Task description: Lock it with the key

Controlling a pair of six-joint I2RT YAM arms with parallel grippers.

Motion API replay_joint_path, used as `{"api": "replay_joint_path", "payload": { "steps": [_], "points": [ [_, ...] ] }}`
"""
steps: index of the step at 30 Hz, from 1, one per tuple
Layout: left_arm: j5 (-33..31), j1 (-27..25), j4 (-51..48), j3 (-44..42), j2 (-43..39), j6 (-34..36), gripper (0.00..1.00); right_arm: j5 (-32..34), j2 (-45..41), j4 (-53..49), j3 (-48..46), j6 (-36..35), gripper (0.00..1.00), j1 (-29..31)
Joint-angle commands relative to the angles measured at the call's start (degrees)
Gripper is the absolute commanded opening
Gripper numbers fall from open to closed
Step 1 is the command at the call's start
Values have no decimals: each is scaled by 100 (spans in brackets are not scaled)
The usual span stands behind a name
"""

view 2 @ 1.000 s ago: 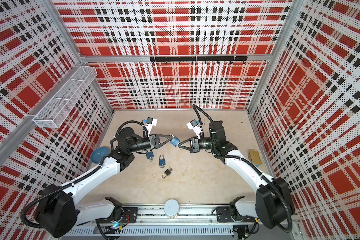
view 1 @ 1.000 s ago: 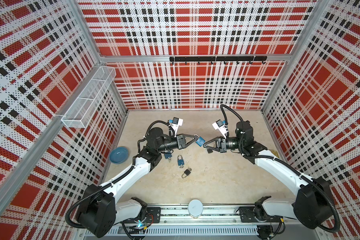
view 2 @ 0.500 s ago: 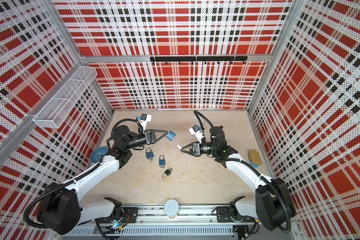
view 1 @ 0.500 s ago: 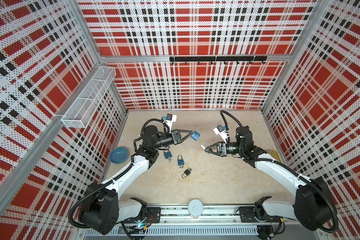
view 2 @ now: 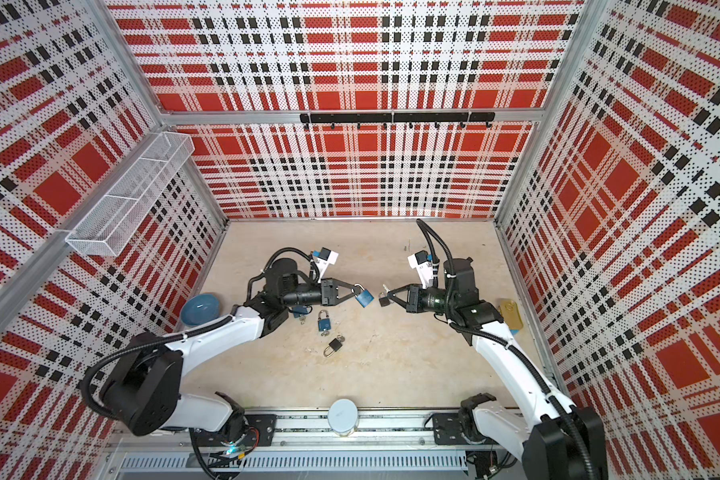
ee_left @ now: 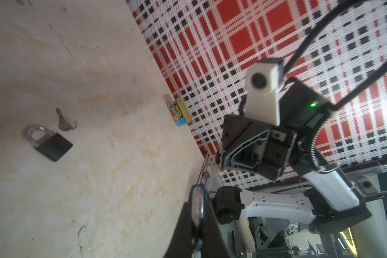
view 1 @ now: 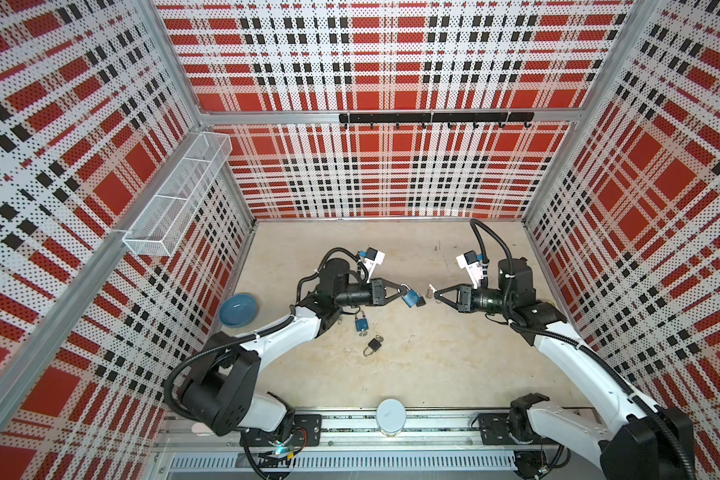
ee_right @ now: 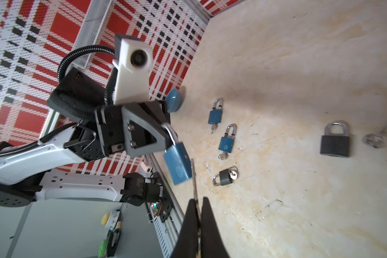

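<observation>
The blue padlock (ee_right: pixel 178 164) has a satin painted body and a bright steel shackle. The black padlock (ee_right: pixel 335 144) looks matt. The table (ee_right: pixel 299 67) is matt, mottled and scuffed. The fingers (ee_right: pixel 210 230) are matt black plastic.

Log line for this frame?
left gripper: shut on blue padlock, off table | right gripper: shut on key | key: short of blue padlock, not inserted
</observation>
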Motion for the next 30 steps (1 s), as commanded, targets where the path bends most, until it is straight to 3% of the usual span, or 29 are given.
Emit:
{"api": "replay_joint_path", "payload": {
  "steps": [1, 6, 12, 30],
  "points": [
    [-180, -289, -208, 173, 400, 375, 0, 759, -204, -598, 109, -126, 0, -5],
    [-171, -653, -330, 462, 1088, 529, 0, 1552, -470, -1033, -49, 43, 0, -47],
    [-224, -819, -682, 787, 1658, 768, 0, 1570, -633, -1200, -105, 47, 0, -229],
    [-1233, -1225, -3355, 2275, 2707, 2258, 0, 1656, -646, -937, -590, 205, 0, -274]
  ]
}}
